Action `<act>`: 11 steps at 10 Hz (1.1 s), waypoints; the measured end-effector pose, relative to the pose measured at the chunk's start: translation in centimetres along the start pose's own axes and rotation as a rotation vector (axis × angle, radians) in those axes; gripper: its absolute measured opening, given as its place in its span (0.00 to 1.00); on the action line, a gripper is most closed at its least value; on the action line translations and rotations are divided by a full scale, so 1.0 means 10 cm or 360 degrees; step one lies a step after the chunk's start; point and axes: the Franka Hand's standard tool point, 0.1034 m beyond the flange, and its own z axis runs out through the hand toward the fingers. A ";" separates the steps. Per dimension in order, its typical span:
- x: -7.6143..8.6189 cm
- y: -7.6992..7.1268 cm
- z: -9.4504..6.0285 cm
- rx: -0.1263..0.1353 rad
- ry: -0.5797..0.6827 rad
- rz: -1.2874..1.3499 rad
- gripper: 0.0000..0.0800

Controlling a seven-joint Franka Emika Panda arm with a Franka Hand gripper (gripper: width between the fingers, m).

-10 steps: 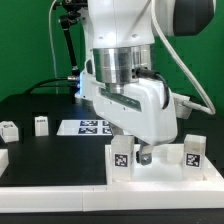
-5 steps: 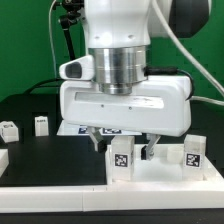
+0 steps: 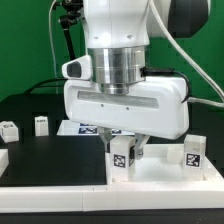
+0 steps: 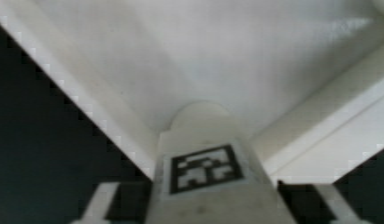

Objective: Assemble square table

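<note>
The square table's white slab [image 3: 165, 175] lies at the front on the exterior view's right. Two tagged legs stand on it, one [image 3: 121, 158] at its left end and one [image 3: 193, 153] at its right. My gripper [image 3: 126, 150] is down over the left one. In the wrist view that leg [image 4: 208, 160] stands between my two fingers [image 4: 111, 203], with a dark finger pad close on each side, and my gripper [image 4: 217, 206] is closing on it. The slab [image 4: 189, 55] fills the view behind. Two more legs [image 3: 10, 130] [image 3: 41, 125] lie on the black table at the left.
The marker board [image 3: 84, 127] lies on the table behind my hand. A long white bar [image 3: 50, 194] runs along the front edge, and a white bar end [image 3: 3, 158] shows at the far left. The arm's body hides the middle of the scene.
My hand has turned broadside and settled over the left leg on the slab. My fingers, wide apart half a second ago, now stand closer in on both sides of the leg.
</note>
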 end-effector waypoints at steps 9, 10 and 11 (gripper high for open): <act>0.05 -0.04 0.00 0.0079 -0.0209 0.1828 0.36; 0.04 -0.05 0.00 0.0079 -0.0206 0.1950 0.36; 0.05 -0.06 0.00 0.0073 -0.0201 0.2054 0.36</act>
